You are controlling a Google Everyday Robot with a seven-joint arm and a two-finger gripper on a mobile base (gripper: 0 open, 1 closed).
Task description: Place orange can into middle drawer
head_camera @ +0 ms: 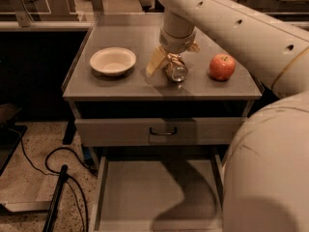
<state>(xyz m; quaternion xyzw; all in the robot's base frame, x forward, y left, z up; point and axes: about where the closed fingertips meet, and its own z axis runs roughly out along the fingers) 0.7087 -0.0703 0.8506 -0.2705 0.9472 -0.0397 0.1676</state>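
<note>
Camera view: orange can [176, 72] lies on its side just left of apple [222, 66]. Gripper [170, 64] right at can, also left of apple; open, not clenched. Middle drawer [135, 192] open, well below apple. Tip: squeeze across can body, confirm hold, lift w/o nudging apple.

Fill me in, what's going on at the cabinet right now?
The robot's arm reaches over the cabinet top, with its gripper down at the orange can, which sits between the white bowl and the red apple. The can looks to be resting on the top, not yet lifted. Below, the middle drawer is pulled open with nothing in it.
</note>
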